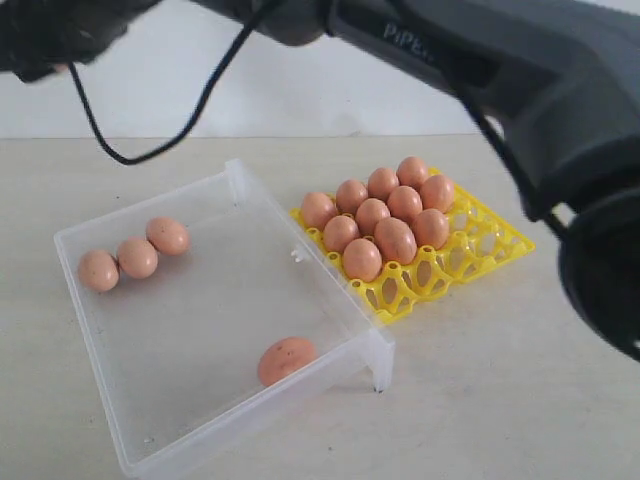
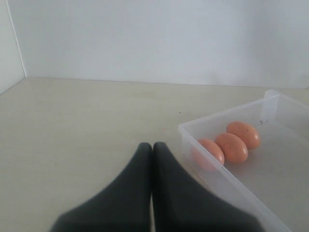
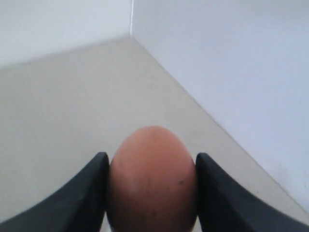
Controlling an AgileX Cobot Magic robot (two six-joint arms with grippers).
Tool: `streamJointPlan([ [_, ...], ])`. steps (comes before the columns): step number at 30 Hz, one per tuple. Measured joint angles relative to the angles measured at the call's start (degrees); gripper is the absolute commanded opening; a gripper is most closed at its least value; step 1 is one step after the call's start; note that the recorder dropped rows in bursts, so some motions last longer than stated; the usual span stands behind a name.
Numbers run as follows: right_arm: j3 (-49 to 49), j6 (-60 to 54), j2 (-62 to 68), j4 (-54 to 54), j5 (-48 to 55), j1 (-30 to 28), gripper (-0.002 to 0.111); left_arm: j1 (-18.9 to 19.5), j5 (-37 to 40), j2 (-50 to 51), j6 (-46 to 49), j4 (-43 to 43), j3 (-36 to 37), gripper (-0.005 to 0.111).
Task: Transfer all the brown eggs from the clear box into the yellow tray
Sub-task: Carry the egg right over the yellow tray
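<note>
A matte orange-brown oval egg (image 3: pixel 152 186) is clasped, long axis forward, by the part-spread right pincer (image 3: pixel 152 157), judged nearest the clear plastic box.

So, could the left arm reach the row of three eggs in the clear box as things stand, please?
Probably yes: the left gripper is outside the clear box, with only its low wall before the three eggs and the top open. Its shut jaws must open first.

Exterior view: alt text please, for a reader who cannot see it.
Eleven matte orange-brown eggs sit in a bright yellow lattice egg tray beside a shallow clear plastic box, which holds four more: three in a row along its far edge, one by its near wall. A dark robot arm crosses the top right.
</note>
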Motion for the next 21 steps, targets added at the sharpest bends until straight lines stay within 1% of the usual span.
streamJointPlan([
  [3, -0.25, 4.2, -3.56, -2.2, -1.24, 1.95, 0.0, 0.0, 0.0, 0.0, 0.0, 0.0, 0.0, -0.004],
  [6, -0.25, 5.59, -5.63, -3.82, -0.45, 2.42, 0.0, 0.0, 0.0, 0.0, 0.0, 0.0, 0.0, -0.004],
  [8, 0.46, 6.82, -6.75, -6.84, 0.06, 2.42, 0.0, 0.0, 0.0, 0.0, 0.0, 0.0, 0.0, -0.004],
  [11, 7.14, 14.63, -10.41, -14.9, -0.9, 2.07, 0.0, 0.0, 0.0, 0.0, 0.0, 0.0, 0.0, -0.004],
  [13, 16.56, 23.97, -14.12, -21.76, -5.49, 1.66, 0.0, 0.0, 0.0, 0.0, 0.0, 0.0, 0.0, -0.004],
  [14, 22.71, 29.45, -16.72, -26.28, -9.4, 1.43, 0.0, 0.0, 0.0, 0.0, 0.0, 0.0, 0.0, -0.004],
  [15, 35.03, 40.34, -21.99, -35.98, -18.57, 1.15, 0.0, 0.0, 0.0, 0.0, 0.0, 0.0, 0.0, -0.004],
  [16, 41.77, 46.32, -25.04, -40.73, -24.41, 0.77, 0.0, 0.0, 0.0, 0.0, 0.0, 0.0, 0.0, -0.004],
  [17, 52.6, 53.99, -30.37, -46.5, -33.36, -0.15, 0.0, 0.0, 0.0, 0.0, 0.0, 0.0, 0.0, -0.004],
  [18, 57.74, 56.16, -33.17, -48.21, -36.66, -0.95, 0.0, 0.0, 0.0, 0.0, 0.0, 0.0, 0.0, -0.004],
  [19, 66.3, 57.57, -38.1, -49.94, -39.94, -3.76, 0.0, 0.0, 0.0, 0.0, 0.0, 0.0, 0.0, -0.004],
  [20, 69.82, 57.73, -40.14, -50.57, -40.85, -6.05, 0.0, 0.0, 0.0, 0.0, 0.0, 0.0, 0.0, -0.004],
  [21, 74.9, 57.5, -43.05, -51.2, -41.48, -11.62, 0.0, 0.0, 0.0, 0.0, 0.0, 0.0, 0.0, -0.004],
])
